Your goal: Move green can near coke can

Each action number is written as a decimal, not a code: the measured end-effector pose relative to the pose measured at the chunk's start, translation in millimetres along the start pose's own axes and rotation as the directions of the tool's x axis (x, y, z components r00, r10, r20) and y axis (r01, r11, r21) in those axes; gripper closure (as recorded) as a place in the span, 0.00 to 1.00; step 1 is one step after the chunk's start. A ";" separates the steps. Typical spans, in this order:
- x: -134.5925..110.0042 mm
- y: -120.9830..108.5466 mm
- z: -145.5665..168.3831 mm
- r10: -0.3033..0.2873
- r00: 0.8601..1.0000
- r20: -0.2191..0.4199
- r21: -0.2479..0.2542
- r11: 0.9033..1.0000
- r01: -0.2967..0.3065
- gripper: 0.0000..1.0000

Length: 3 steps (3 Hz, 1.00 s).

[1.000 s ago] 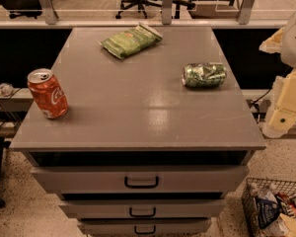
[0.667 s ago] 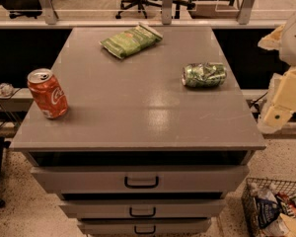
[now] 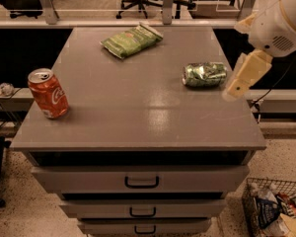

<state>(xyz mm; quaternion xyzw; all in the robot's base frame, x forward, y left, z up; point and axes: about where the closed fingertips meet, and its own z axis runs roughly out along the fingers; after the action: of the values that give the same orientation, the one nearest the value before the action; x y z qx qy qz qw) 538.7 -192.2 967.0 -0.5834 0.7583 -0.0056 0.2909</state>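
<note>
Gripper beside the green can on a grey cabinet.
Camera view: a second ago the gripper hung lower, off the cabinet's right edge. It has since swung up and left, and is now just beside the green can's right end. It is open. The green can lies on its side at right-centre, unmoved. The coke can stands upright near the left edge, well apart. A bag lies at the back.

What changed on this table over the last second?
The gripper swung in toward the green can and now hangs close beside it, without holding it. The green can, the coke can and the chip bag stayed where they were.
</note>
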 end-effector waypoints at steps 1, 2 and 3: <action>-12.7 -31.4 41.0 -0.002 0.999 0.047 0.003 1.000 0.002 0.00; -20.3 -47.1 90.0 -0.008 0.998 0.056 -0.034 0.999 0.010 0.00; -17.4 -58.2 124.6 -0.009 0.999 0.041 -0.062 0.998 0.011 0.00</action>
<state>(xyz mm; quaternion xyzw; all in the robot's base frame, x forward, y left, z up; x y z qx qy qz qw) 648.4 -154.1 891.3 -0.5960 0.7490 0.0283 0.2882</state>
